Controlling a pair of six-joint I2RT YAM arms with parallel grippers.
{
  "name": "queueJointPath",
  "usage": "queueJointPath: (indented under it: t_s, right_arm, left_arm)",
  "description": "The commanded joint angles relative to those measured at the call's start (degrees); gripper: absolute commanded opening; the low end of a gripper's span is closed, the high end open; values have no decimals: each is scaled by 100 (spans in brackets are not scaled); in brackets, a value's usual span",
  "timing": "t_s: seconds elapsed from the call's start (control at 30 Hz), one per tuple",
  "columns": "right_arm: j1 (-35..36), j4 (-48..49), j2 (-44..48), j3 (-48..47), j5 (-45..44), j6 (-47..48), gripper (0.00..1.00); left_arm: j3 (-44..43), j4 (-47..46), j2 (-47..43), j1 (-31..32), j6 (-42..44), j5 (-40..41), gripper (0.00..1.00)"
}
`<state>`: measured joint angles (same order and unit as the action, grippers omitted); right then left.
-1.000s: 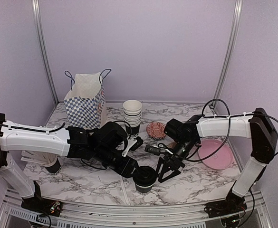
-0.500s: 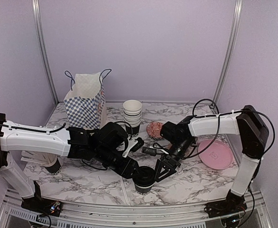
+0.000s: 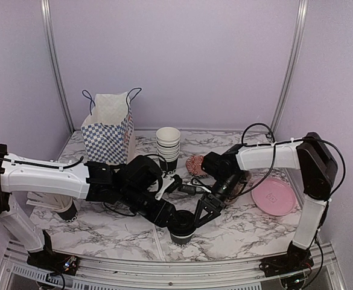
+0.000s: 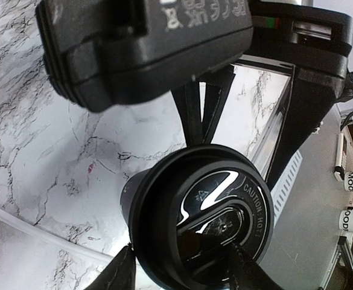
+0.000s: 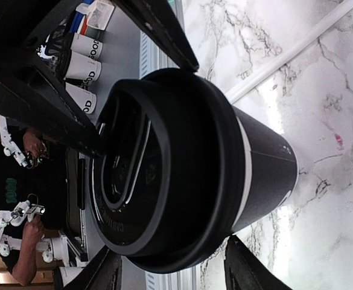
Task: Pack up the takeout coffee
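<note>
Inward, both arms (image 3: 49, 175) (image 3: 273, 156) low at the takeout coffee (image 3: 182, 232): left jaws part open, right jaws part open too.

Premises were a robotics laboratory booth: plain lilac partition walls (image 3: 176, 60) on silver aluminium posts (image 3: 54, 66) at twelve o'clock, enclosing a marble-patterned white tabletop (image 3: 104, 232).

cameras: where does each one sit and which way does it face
top external: above and behind the bases, looking down on table; shows left hand, right hand, coffee cup.
left wrist: on left arm, facing the lid; own fingers flank it.
right wrist: on right arm, facing cup's side; own fingers flank it.
shared: all three show the cup.
</note>
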<state>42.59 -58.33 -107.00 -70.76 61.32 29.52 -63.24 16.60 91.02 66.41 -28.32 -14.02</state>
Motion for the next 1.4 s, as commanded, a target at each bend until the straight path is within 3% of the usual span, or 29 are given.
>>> queueJointPath:
  t_s: [0.0,0.2,0.43,0.67,0.93,1.1,1.2,1.37]
  right_arm:
    - [-46,451,-83,-455,-200,-264,55]
    - [-110,248,-7,-600,-73,-67,59]
    - [-312,416,531,-222,-379,-136,72]
    - [-392,471,670,-16,-605,-159,72]
    - [-403,484,1012,442,-751,-265,59]
    - [-385,310,971,462,-378,-16,50]
    - [-366,118,833,330,-158,160,45]
    - [-216,-31,700,198,29,334,44]
  left_arm:
    - [114,43,-93,74,-23,149,54]
    - [127,37,-244,72,-41,334,57]
    - [124,37,-302,69,-38,577,62]
    - [-1,45,-187,59,-22,671,62]
    - [-32,139,-525,47,-98,985,62]
    - [-170,136,-290,8,-165,787,48]
    - [-197,137,-130,9,-199,670,46]
    - [-180,145,-115,20,-222,495,46]
